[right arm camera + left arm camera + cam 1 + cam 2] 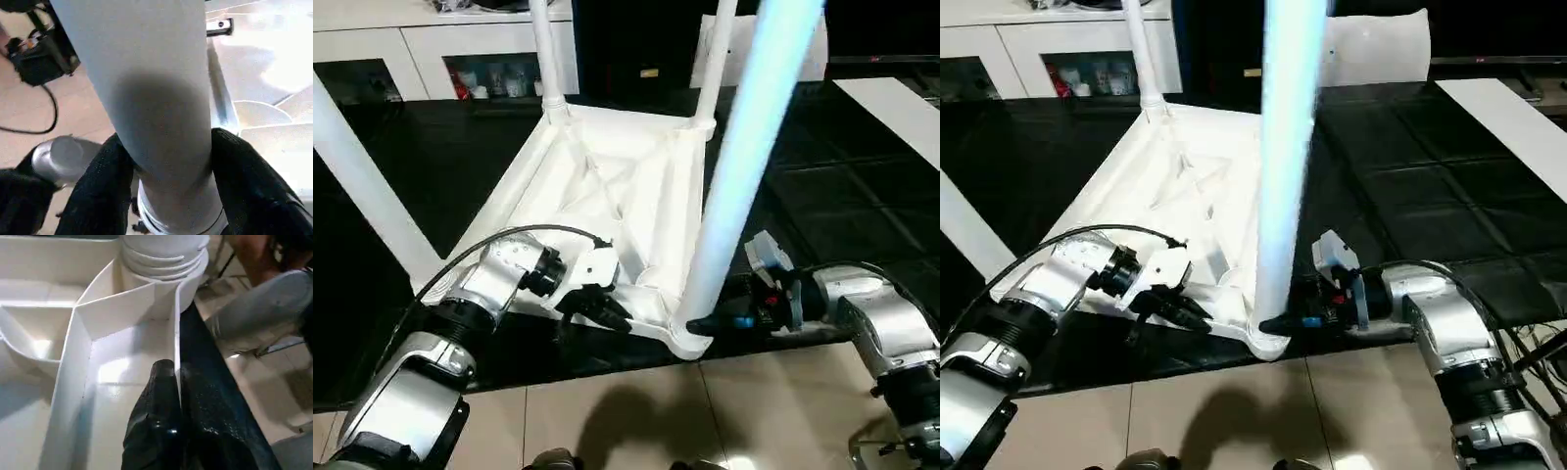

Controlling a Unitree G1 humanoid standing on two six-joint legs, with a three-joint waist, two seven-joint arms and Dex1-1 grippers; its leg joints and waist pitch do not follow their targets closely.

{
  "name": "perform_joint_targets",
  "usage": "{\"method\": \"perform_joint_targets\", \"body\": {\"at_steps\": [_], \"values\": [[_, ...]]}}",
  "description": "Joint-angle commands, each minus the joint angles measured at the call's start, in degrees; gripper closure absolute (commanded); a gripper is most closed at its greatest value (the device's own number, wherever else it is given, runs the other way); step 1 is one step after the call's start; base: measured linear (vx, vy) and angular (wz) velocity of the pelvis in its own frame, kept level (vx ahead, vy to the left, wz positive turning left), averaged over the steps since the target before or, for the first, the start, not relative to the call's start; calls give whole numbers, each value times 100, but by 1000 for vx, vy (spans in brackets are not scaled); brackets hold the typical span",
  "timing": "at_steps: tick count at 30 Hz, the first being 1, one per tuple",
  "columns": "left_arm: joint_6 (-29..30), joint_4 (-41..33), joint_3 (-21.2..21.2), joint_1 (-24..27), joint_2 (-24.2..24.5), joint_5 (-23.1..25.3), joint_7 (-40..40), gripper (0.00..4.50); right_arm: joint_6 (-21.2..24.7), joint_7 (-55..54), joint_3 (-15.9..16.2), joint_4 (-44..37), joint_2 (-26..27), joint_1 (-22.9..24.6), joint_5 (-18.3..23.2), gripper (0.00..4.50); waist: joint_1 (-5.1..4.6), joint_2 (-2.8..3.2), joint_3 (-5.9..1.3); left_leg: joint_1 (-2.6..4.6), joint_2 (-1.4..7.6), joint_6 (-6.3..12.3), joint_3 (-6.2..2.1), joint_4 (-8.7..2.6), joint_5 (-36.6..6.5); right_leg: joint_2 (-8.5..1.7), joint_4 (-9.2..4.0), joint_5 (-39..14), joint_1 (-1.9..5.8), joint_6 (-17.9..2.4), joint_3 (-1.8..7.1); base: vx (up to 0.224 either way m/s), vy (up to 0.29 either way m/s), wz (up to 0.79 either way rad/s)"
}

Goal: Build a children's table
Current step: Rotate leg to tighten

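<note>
The white children's table lies upside down, its ribbed underside (607, 196) facing up on a dark mat. Legs rise from its corners: two at the far side (546, 59) (717, 59), one on the left (362, 186), and the near leg (744, 166) in the front right socket. My left gripper (607, 311) is shut on the front rim of the tabletop (177, 333); the thin wall sits between its fingers (161, 396). My right gripper (705, 323) is shut around the base of the near leg (146, 73), just above the socket, one finger (105, 181) on each side.
The white cabinet with glass doors (431, 59) stands at the back left. A flat white board (901, 113) lies at the right. The dark mat (431, 166) ends near my arms, where beige floor tiles (656, 411) begin. Cables trail by my right arm (1528, 362).
</note>
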Motion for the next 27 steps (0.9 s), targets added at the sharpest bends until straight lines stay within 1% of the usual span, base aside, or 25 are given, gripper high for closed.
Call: {"method": "perform_joint_targets", "body": {"at_steps": [1,2,3,4,5,6,7,8,9,10,11,12,13,14,15,16,17,18,19,21,23,25,26,27], "values": [[256,-174,58,-146,-242,-2,435,450,193,-456,-43,-175,291,-19,131,247,-65,-44,-344,46,302,373,-79,-403,-878,-501,-495,-1881,356,-896,367,0,0,0],[573,-242,178,-117,-367,-29,816,450,278,-1030,-96,-217,567,20,22,247,-74,-36,-345,46,304,338,-83,-408,-860,-504,-492,-1925,361,-865,368,0,0,0],[652,-269,215,-105,-423,-19,987,450,333,-1391,-122,-209,727,15,-77,248,-124,-27,-320,43,309,276,-91,-424,-903,-492,-514,-2054,324,-834,367,0,0,0],[844,-281,287,-99,-541,27,1379,450,396,-2038,-170,-153,1020,-10,-252,248,-179,-57,-320,19,293,198,-109,-438,-940,-498,-516,-2211,356,-765,348,0,0,0],[855,-281,292,-98,-549,30,1404,450,399,-2080,-173,-149,1039,-12,-263,248,-213,-59,-313,-5,278,162,-121,-446,-959,-491,-520,-2316,370,-715,331,0,0,0],[973,-278,348,-94,-636,27,1625,450,511,-2522,-233,-91,1253,-54,-342,249,-246,-57,-307,16,273,149,-118,-446,-1015,-495,-563,-2447,351,-661,332,0,0,0],[1120,-272,427,-99,-750,19,1924,450,649,-3053,-323,-13,1525,-120,-414,250,-343,-64,-306,26,248,157,-113,-426,-1076,-496,-594,-2611,340,-620,335,0,0,0],[1327,-241,586,-142,-947,-46,2369,450,769,-3789,-447,149,1888,-252,-543,251,-387,-68,-299,14,245,159,-109,-428,-1059,-485,-590,-2597,331,-633,341,0,0,0],[1428,-236,670,-159,-1039,-91,2564,450,803,-4115,-495,221,2043,-309,-614,251,-460,-53,-298,-5,239,97,-121,-426,-1063,-484,-577,-2657,321,-647,322,0,0,0],[1567,-241,784,-199,-1178,-116,2872,450,856,-4554,-566,322,2284,-410,-676,251,-499,-75,-312,19,204,144,-107,-403,-1050,-482,-622,-2708,318,-604,317,0,0,0],[1572,-241,788,-202,-1184,-116,2886,450,859,-4572,-570,327,2295,-416,-678,251,-509,-53,-311,20,198,183,-98,-395,-1003,-478,-620,-2649,313,-616,328,0,0,0],[1621,-244,822,-222,-1237,-100,3018,450,874,-4749,-598,369,2398,-463,-697,251,-524,-46,-309,9,205,228,-96,-398,-969,-475,-624,-2589,308,-630,338,0,0,0],[1707,-200,946,-300,-1397,-52,3492,450,925,-5235,-676,503,2665,-598,-821,251,-538,-40,-334,1,228,307,-96,-404,-822,-457,-569,-2207,316,-717,350,0,0,0],[1710,-164,969,-333,-1445,-22,3638,450,921,-5386,-696,564,2751,-651,-863,251,-551,-33,-336,-10,239,314,-100,-409,-759,-451,-550,-2055,317,-771,353,0,0,0],[1703,-131,977,-360,-1477,2,3733,450,910,-5486,-707,612,2811,-691,-891,251,-548,-35,-349,7,242,339,-95,-404,-697,-445,-531,-1816,311,-856,356,0,0,0],[1691,-90,998,-397,-1538,56,3923,450,837,-5663,-699,665,2915,-744,-973,251,-542,-40,-355,6,238,369,-91,-398,-661,-447,-518,-1699,322,-895,362,0,0,0],[1706,-105,975,-411,-1587,138,4062,450,732,-5704,-662,627,3038,-741,-1017,216,-535,-37,-351,1,239,416,-80,-398,-599,-446,-500,-1518,323,-949,375,0,0,0],[1707,-110,964,-414,-1597,161,4090,450,703,-5704,-649,613,3067,-737,-1028,195,-528,-53,-356,-5,238,443,-75,-395,-557,-453,-493,-1441,332,-958,377,0,0,0],[1672,-138,912,-397,-1591,233,4117,450,556,-5704,-575,519,3070,-665,-1100,195,-508,-45,-358,-7,251,515,-77,-399,-454,-461,-461,-1231,350,-1014,383,0,0,0],[1652,-146,887,-381,-1567,243,4051,450,499,-5644,-555,472,3039,-617,-1083,172,-506,-36,-355,-5,264,572,-80,-400,-444,-468,-449,-1070,354,-1058,389,0,0,0],[1611,-229,916,-308,-1477,184,3862,450,256,-5478,-562,281,2902,-483,-1036,153,-498,-27,-350,5,266,586,-74,-402,-506,-475,-453,-1060,355,-1087,392,0,0,0],[1572,-275,907,-264,-1371,182,3804,450,185,-5307,-657,130,2830,-408,-911,135,-484,-34,-346,-1,266,614,-79,-408,-536,-480,-449,-1083,374,-1088,392,0,0,0],[1493,-279,886,-242,-1317,168,3730,450,159,-5217,-673,89,2761,-379,-890,125,-475,1,-343,2,266,619,-80,-407,-538,-482,-451,-1087,369,-1094,394,0,0,0],[1398,-288,872,-214,-1260,134,3604,450,99,-5043,-655,45,2653,-342,-870,116,-468,-4,-351,2,270,630,-81,-403,-501,-476,-442,-1015,377,-1106,396,0,0,0]]}}
